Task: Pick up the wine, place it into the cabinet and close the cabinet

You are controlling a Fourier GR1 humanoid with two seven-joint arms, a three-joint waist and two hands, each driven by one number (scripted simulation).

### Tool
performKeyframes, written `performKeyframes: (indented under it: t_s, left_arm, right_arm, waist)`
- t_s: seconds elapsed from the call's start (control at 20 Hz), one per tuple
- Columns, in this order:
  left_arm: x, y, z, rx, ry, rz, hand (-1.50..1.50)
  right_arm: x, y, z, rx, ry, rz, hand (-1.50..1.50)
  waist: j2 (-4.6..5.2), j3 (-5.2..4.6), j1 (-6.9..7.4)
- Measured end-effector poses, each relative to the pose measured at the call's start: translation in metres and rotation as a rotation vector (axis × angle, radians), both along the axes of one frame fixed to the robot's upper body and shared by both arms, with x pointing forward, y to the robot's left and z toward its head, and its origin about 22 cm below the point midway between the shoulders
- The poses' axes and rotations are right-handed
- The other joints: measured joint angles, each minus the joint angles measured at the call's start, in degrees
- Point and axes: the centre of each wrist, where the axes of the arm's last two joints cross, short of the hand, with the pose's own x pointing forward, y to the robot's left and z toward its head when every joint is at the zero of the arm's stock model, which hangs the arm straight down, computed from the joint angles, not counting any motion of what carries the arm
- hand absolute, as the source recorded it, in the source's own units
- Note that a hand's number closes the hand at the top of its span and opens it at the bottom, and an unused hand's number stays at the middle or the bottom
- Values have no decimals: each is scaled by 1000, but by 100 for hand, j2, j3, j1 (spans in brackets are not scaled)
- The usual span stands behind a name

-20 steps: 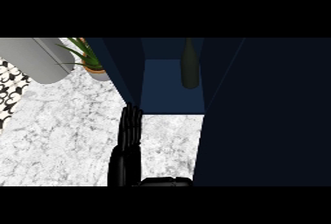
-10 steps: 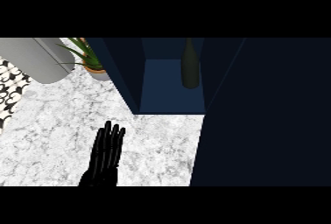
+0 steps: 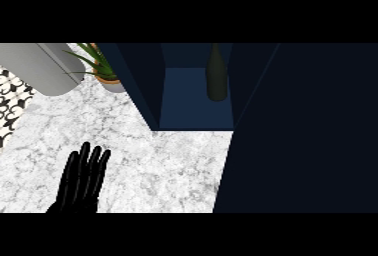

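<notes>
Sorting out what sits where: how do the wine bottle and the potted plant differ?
The wine bottle stands inside the open cabinet, while the potted plant sits outside it on the marble counter. The bottle is dark, smooth and slender; the plant has spreading green leaves in a short pot. Both stand upright, and the open left hand touches neither.

Wine [image 3: 215, 75]: a dark, slim bottle standing upright inside the cabinet [image 3: 196, 102], toward the right of its blue floor, close to the right inner wall. No hand touches it. Cabinet: dark navy, its front open, the door [image 3: 303, 130] swung out at the right.
</notes>
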Motion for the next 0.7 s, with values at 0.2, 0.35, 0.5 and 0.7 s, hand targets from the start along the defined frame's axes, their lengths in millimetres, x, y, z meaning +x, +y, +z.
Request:
performKeyframes:
  t_s: [0.2,0.35,0.5,0.7]
  left_arm:
    - [-3,18,7,-1,-11,13,-150]
    - [-5,37,16,-4,-29,40,-150]
    - [-5,52,20,-9,-37,60,-150]
    - [-2,77,28,-17,-31,80,-150]
  right_arm:
    - [-5,9,-3,22,69,44,150]
    - [-11,18,-8,35,110,101,150]
    - [-16,28,-7,7,101,199,150]
    - [-25,45,-7,14,95,282,150]
  waist:
    - [-2,0,10]
    - [-8,0,21]
    - [-15,-2,31]
    - [-20,-3,18]
